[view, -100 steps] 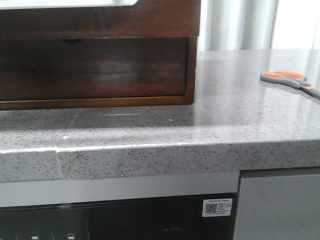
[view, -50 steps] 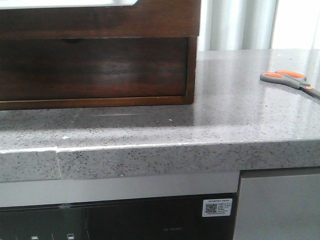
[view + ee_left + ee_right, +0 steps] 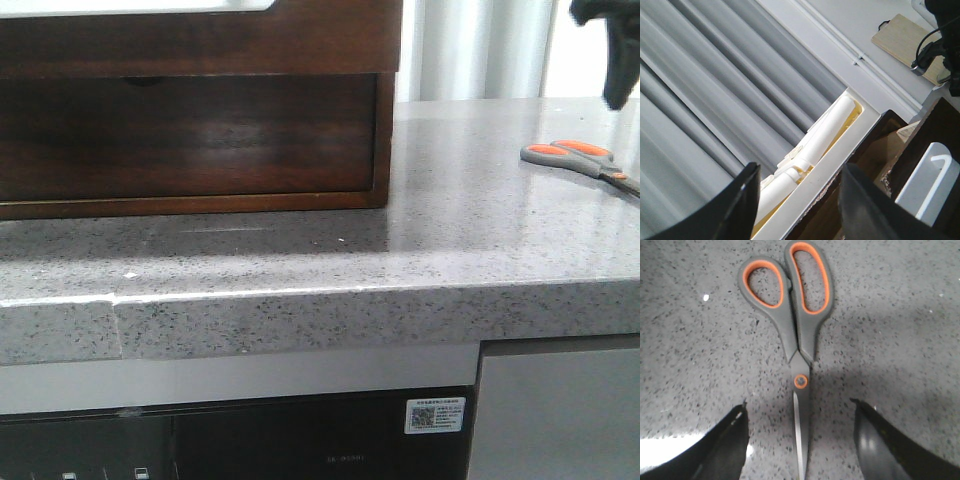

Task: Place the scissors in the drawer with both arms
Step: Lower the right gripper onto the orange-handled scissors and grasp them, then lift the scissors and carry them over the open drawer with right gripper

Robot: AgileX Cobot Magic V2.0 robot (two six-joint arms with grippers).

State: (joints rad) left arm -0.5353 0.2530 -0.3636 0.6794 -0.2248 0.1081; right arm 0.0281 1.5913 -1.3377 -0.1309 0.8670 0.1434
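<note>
Sat open at far left: drawer, pulled out from its frame. Left tool spread wide, up off the surface. Lay flat near the right edge, bare surface around: scissors. Hung above, spread wide, empty: right tool.

The front view's right edge is cutting off the scissors' blades; its left edge is cropping the drawer.
</note>
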